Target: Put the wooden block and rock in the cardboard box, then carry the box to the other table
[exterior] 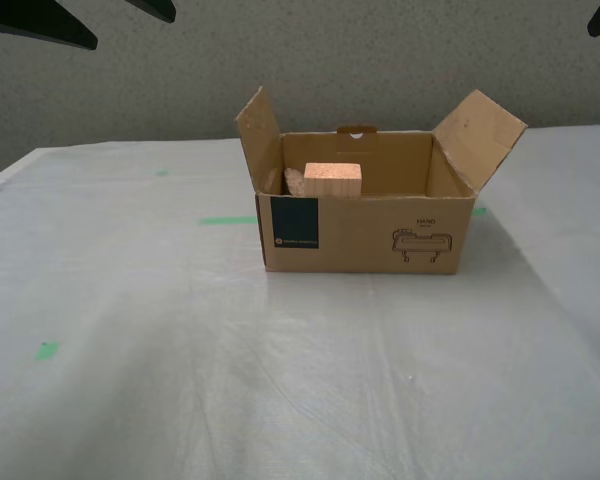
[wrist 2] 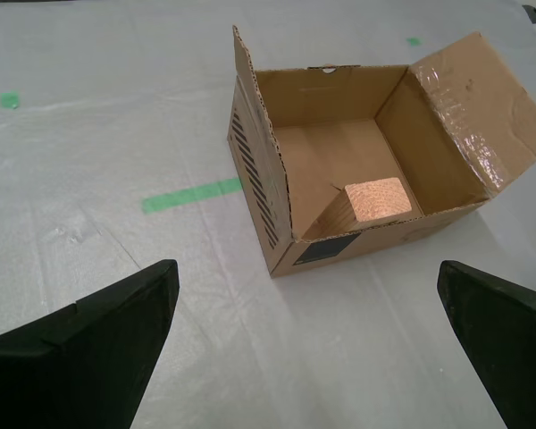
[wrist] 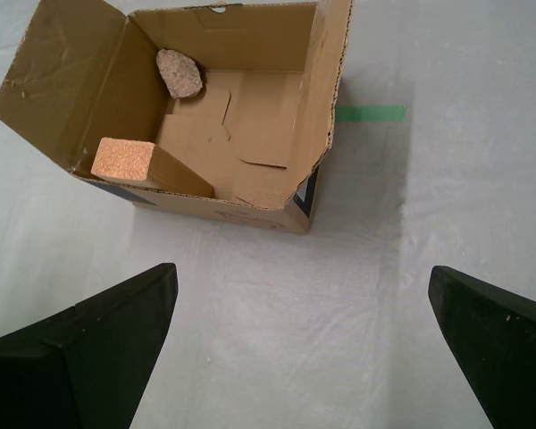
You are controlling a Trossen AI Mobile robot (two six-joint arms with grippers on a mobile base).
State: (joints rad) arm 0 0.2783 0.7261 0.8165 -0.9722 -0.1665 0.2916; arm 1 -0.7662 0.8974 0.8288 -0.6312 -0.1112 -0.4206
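The cardboard box [exterior: 370, 235] stands with its flaps up on the other table [exterior: 130, 350], the one with the wrinkled white sheet. Inside it, the wooden block [exterior: 332, 179] leans tilted against the front wall near the teal label. The rock [exterior: 293, 181] lies beside it, toward the back corner. In the first wrist view my first gripper [wrist: 302, 273] is open and hangs above the sheet, short of the box [wrist: 326, 80]; the block [wrist: 123, 161] and rock [wrist: 179, 73] show. My second gripper [wrist 2: 302, 277] is open too, apart from the box [wrist 2: 259, 161]. There the block [wrist 2: 378, 199] shows and the rock is hidden.
Green tape marks [exterior: 227, 220] lie on the sheet beside the box, with a smaller one [exterior: 47, 350] nearer the exterior view's left. Dark arm parts [exterior: 40, 25] show at the exterior view's top corners. A speckled wall stands behind the table.
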